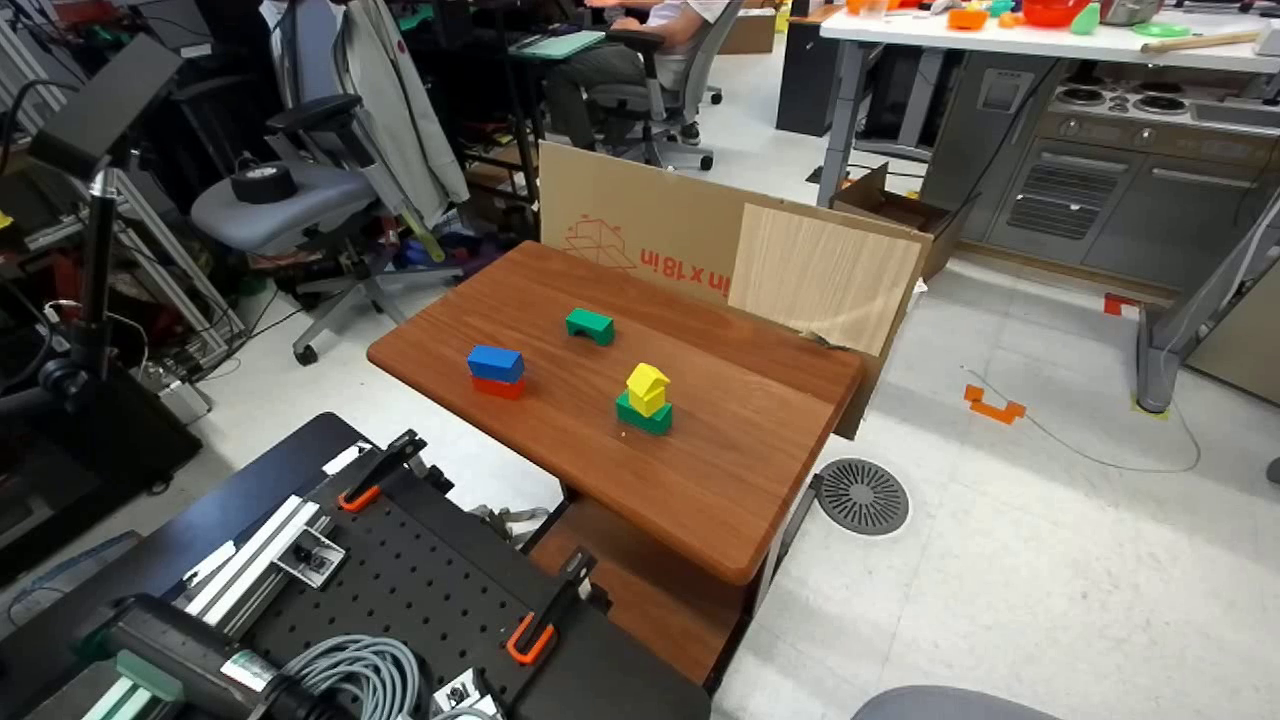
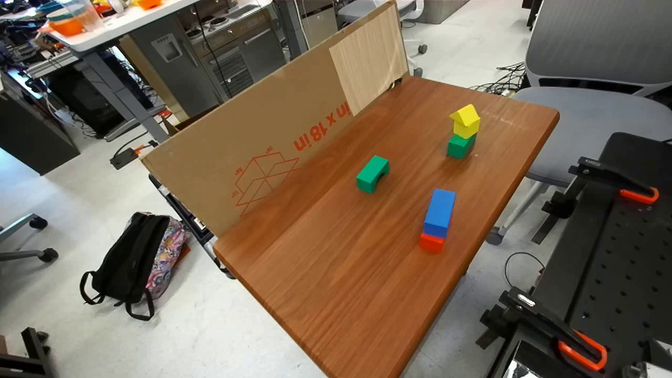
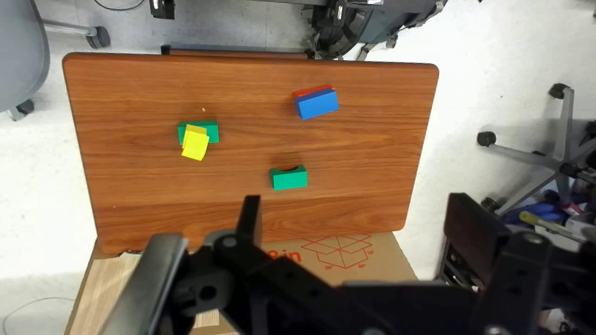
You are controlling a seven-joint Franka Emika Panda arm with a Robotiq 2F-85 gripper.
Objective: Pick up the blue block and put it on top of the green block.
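Observation:
The blue block (image 1: 496,363) rests on top of a flat red block, and both exterior views show this pair near one long side of the table; the wrist view also has the blue block (image 3: 318,104). Apart from it stands the plain green block (image 2: 373,172), a small bridge with its arched cut-out facing down and a bare top; it appears in the wrist view as the green block (image 3: 289,178). My gripper (image 3: 357,197) is seen only in the wrist view, high above the table, its fingers (image 3: 472,218) spread wide with nothing held.
A yellow pointed stack (image 2: 465,121) stands on another green piece (image 1: 645,415) on the same wooden table (image 1: 720,480). A cardboard panel (image 2: 273,126) rises along one long table edge. Across a gap from the opposite edge is a black perforated bench (image 1: 420,570) with orange-handled clamps.

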